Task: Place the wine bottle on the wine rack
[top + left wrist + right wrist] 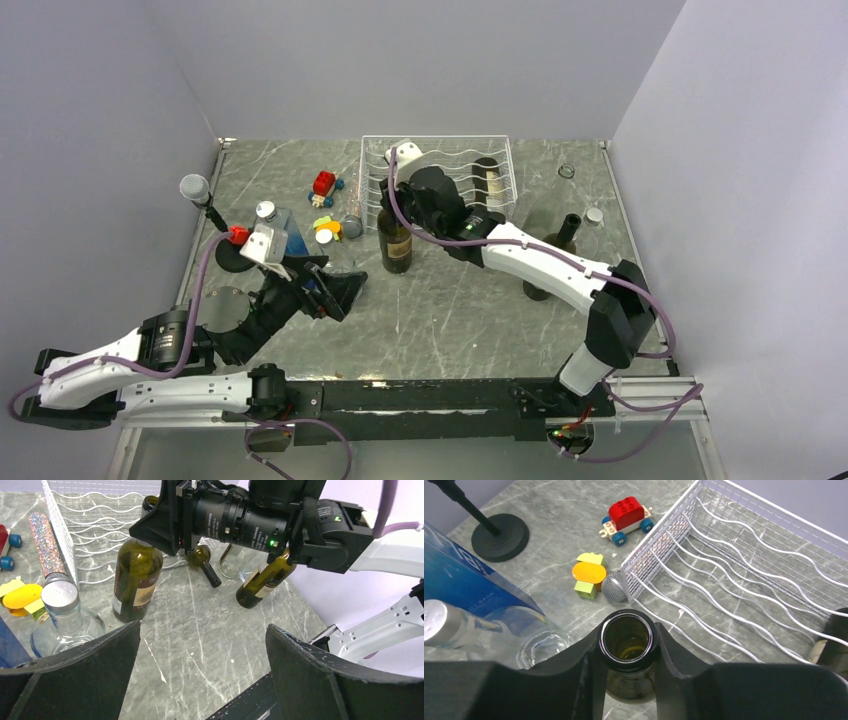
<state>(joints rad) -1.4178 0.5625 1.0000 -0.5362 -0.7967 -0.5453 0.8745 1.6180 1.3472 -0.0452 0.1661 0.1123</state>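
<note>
A dark green wine bottle (pixel 396 248) stands upright on the marble table just in front of the left corner of the white wire wine rack (pixel 445 160). My right gripper (pixel 392 205) is shut on its neck from the side; in the right wrist view the fingers press both sides of the open mouth (pixel 626 639), with the rack (pixel 749 565) to the upper right. My left gripper (pixel 338 290) is open and empty, high over the table to the bottle's left. In the left wrist view (pixel 202 647) it faces the bottle (pixel 136 580).
Another dark bottle (pixel 487 185) lies in the rack's right side. A third bottle (pixel 553 258) stands beneath my right arm. Left of the rack are a glitter tube (pixel 353 200), a red toy train (pixel 324 184), a yellow toy (pixel 326 226), a blue bottle (pixel 285 238) and a microphone (pixel 195 190).
</note>
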